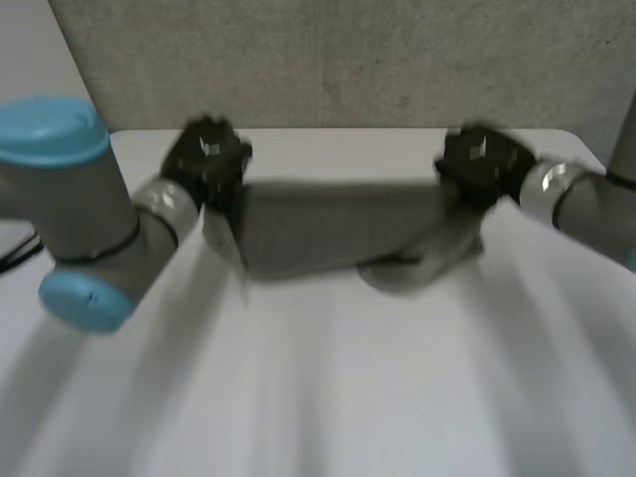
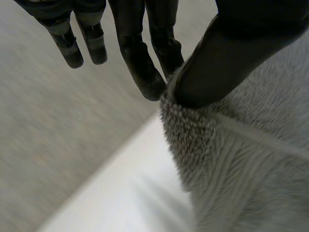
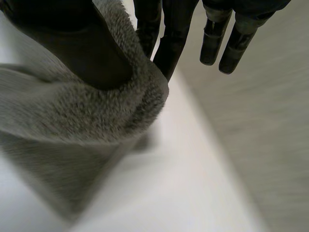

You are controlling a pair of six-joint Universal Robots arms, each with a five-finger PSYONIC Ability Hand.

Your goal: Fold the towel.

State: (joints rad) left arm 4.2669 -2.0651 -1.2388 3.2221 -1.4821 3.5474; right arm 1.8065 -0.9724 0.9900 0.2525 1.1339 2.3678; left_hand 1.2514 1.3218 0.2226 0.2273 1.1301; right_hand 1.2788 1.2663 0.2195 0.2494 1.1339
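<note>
- Head view: the grey towel (image 1: pixel 328 231) hangs stretched between both hands over the far part of the white table (image 1: pixel 328 397), its long axis running left to right.
- The left hand (image 1: pixel 207 159) pinches its left upper corner, thumb against fingers.
- The right hand (image 1: pixel 484 162) pinches the right upper corner likewise.

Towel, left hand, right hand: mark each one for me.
towel (image 1: pixel 328 231), head view, middle of the stretch between the two hands.
left hand (image 2: pixel 227 58), left wrist view, thumb pinching the towel's edge.
right hand (image 3: pixel 82 48), right wrist view, thumb pinching the towel's edge.
</note>
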